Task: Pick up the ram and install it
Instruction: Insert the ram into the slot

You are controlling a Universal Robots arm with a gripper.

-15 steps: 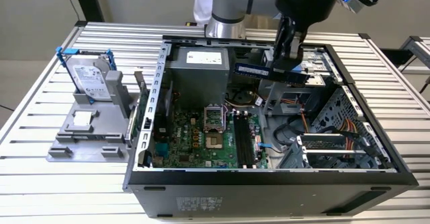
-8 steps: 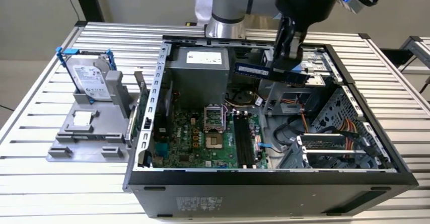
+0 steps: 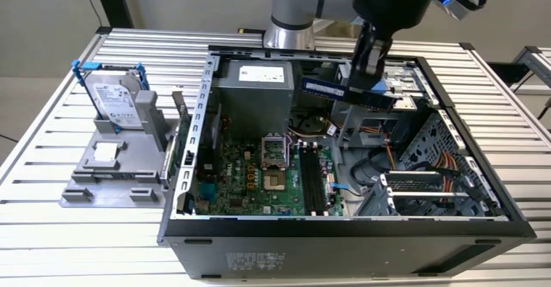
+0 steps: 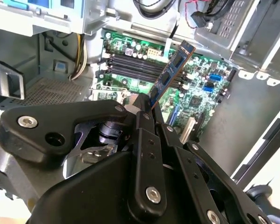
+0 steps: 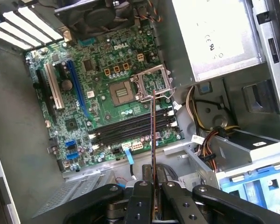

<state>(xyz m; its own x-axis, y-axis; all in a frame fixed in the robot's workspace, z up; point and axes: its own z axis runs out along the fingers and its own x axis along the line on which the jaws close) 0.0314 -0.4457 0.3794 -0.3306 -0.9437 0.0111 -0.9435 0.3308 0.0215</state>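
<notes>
Well off to the exterior view's left of the jaws, a silver hard drive [image 3: 116,103] stands upright in a grey holder [image 3: 112,171] on the slatted table [image 3: 51,235]. Nearer the jaws sits the open computer case [image 3: 344,238], with its green motherboard [image 3: 254,177] and long black slots [image 3: 314,180] below them. The jaws are closed on the ram [image 3: 349,93], held in the air above the case. In both wrist views the bluish stick [image 4: 170,70] [image 5: 152,135] juts out from between them, clear of the slots.

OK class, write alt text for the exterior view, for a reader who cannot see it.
A robot arm's gripper holds a blue memory stick above an open computer case on a slatted metal table. A hard drive stands at the exterior view's left.
</notes>
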